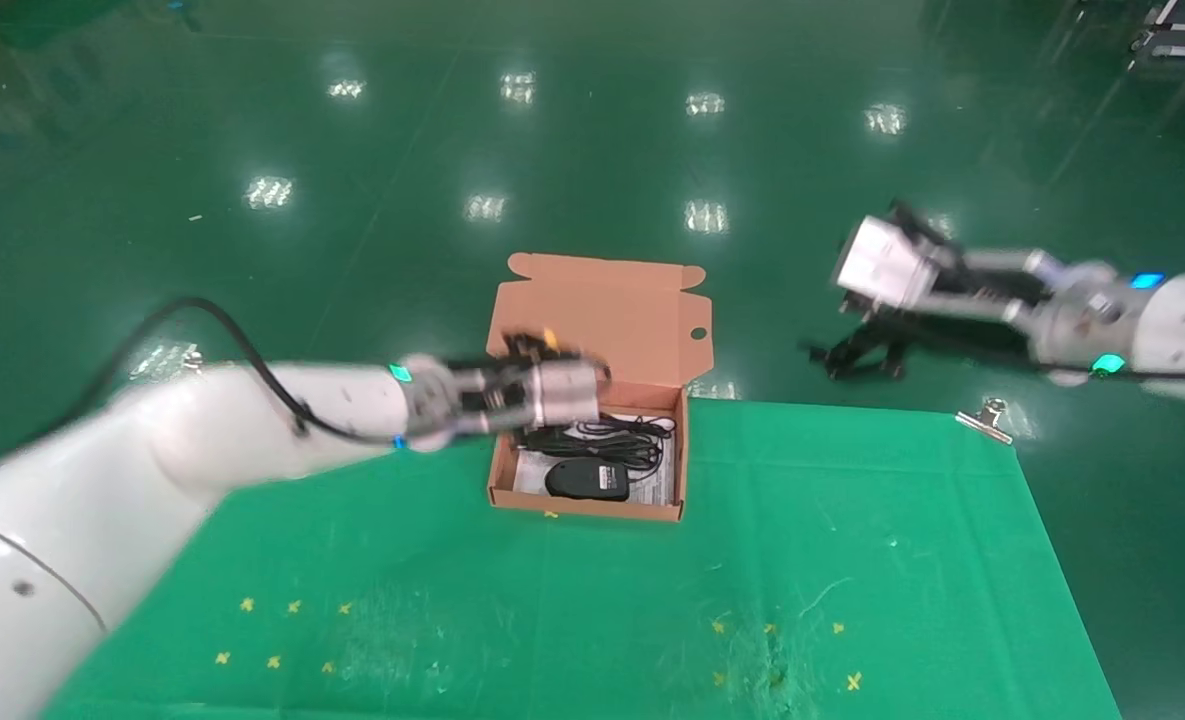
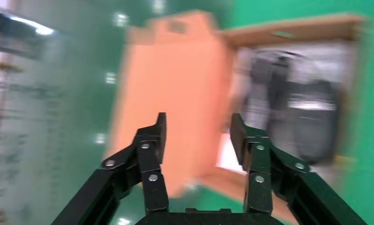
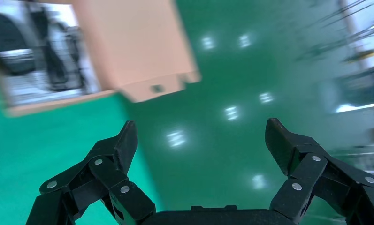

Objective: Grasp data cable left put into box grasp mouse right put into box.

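Observation:
The orange-brown box (image 1: 602,320) stands open on the green cloth, lid folded back. Inside, on a white sheet, lie the black mouse (image 1: 587,480) and, behind it, the black data cable bundle (image 1: 617,435). My left gripper (image 1: 552,425) hovers at the box's left wall; in the left wrist view it (image 2: 198,124) is open and empty, facing the lid (image 2: 175,93), with the mouse (image 2: 316,122) and cable (image 2: 269,79) beyond. My right gripper (image 1: 862,360) is open and empty over the floor beyond the table's far edge; the right wrist view (image 3: 201,129) shows the box (image 3: 133,42) off to one side.
The green cloth table (image 1: 652,600) carries small yellow cross marks near its front. A metal clip (image 1: 987,415) holds the cloth at the far right corner, and another clip (image 1: 190,355) sits at the far left. Shiny green floor lies beyond.

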You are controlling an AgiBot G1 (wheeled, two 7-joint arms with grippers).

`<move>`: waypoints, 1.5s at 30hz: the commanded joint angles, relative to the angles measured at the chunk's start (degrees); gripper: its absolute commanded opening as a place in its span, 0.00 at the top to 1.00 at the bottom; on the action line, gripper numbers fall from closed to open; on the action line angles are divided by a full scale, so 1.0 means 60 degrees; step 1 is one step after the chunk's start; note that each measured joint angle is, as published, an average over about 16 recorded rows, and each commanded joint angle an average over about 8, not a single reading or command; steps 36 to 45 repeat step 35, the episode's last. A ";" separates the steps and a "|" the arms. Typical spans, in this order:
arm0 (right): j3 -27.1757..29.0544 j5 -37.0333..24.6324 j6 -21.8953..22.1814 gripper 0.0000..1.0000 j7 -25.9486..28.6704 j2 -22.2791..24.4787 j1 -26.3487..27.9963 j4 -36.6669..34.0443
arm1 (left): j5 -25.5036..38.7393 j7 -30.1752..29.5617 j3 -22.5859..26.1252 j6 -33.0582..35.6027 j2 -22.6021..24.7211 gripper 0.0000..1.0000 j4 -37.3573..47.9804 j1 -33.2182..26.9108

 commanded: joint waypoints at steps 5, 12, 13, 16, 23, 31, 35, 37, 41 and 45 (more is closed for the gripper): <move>0.0067 -0.0344 -0.0181 0.00 -0.0460 0.0208 0.0540 0.0207 | -0.0363 0.0097 -0.0292 0.0003 -0.0325 0.00 -0.0356 -0.0602; 0.0458 -0.0036 -0.0734 0.00 -0.0618 0.0298 0.0368 0.0326 | -0.0951 0.0062 -0.0687 0.0490 -0.0717 0.00 -0.0769 -0.0595; 0.0574 0.0100 -0.0844 0.00 -0.0630 0.0316 0.0263 0.0348 | -0.1089 0.0018 -0.0780 0.0620 -0.0813 0.00 -0.0852 -0.0510; 0.0962 0.0555 -0.1214 0.00 -0.0669 0.0375 -0.0088 0.0422 | -0.1550 -0.0132 -0.1089 0.1056 -0.1134 0.00 -0.1128 -0.0228; 0.1871 0.1621 -0.2080 0.00 -0.0761 0.0513 -0.0910 0.0594 | -0.2632 -0.0482 -0.1813 0.2076 -0.1885 0.00 -0.1775 0.0435; 0.3001 0.2946 -0.3155 0.00 -0.0875 0.0685 -0.1930 0.0809 | -0.3976 -0.0917 -0.2713 0.3344 -0.2818 0.00 -0.2579 0.1258; 0.3374 0.3384 -0.3511 0.00 -0.0912 0.0742 -0.2268 0.0880 | -0.4421 -0.1061 -0.3010 0.3763 -0.3127 0.00 -0.2845 0.1530; 0.3374 0.3384 -0.3511 0.00 -0.0912 0.0742 -0.2268 0.0880 | -0.4421 -0.1061 -0.3010 0.3763 -0.3127 0.00 -0.2845 0.1530; 0.3374 0.3384 -0.3511 0.00 -0.0912 0.0742 -0.2268 0.0880 | -0.4421 -0.1061 -0.3010 0.3763 -0.3127 0.00 -0.2845 0.1530; 0.3374 0.3384 -0.3511 0.00 -0.0912 0.0742 -0.2268 0.0880 | -0.4421 -0.1061 -0.3010 0.3763 -0.3127 0.00 -0.2845 0.1530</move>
